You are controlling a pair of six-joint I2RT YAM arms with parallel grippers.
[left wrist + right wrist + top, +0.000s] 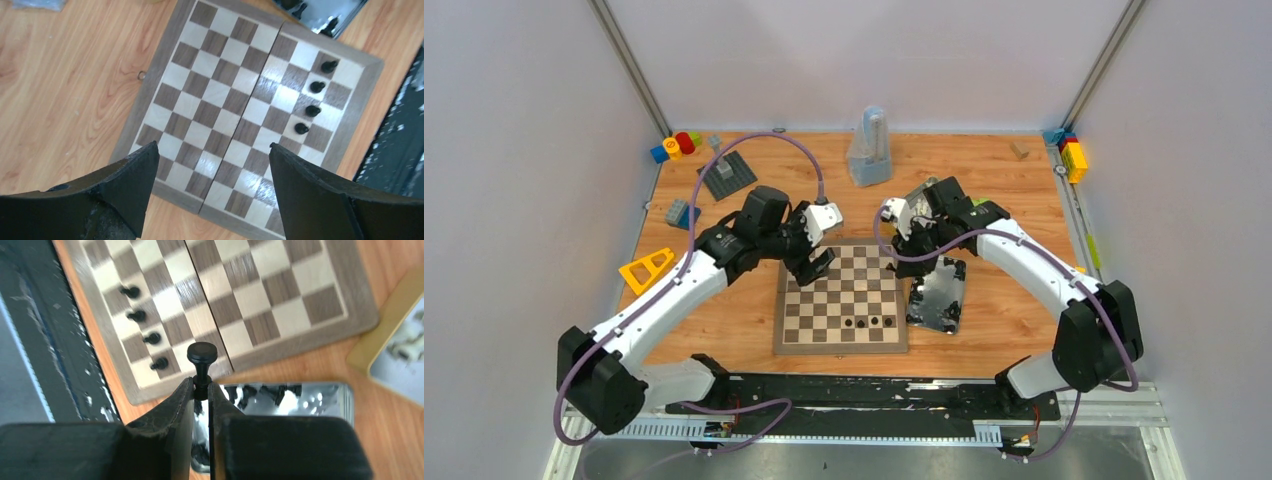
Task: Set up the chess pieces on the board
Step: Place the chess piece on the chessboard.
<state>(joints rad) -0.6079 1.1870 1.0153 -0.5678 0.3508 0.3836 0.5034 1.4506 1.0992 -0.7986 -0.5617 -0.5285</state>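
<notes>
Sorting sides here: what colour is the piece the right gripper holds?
Black. The piece in the right gripper shows best in the right wrist view.

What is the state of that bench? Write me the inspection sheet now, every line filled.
Surface: wooden tabletop.
Job's things: chessboard flat at centre; four black pieces in one row near its near edge; other visible squares empty. Shiny tin right of the board holds more black pieces; second tin holds pale pieces.
Clutter: grey studded plate, yellow triangular part, coloured blocks in the far left corner, more in the far right, clear bag at the far edge.
Grippers: left gripper open and empty above the board; right gripper shut on a black piece over the board's right edge.
Cables: purple cable loops off each arm.
Surroundings: white walls, metal corner posts.
</notes>
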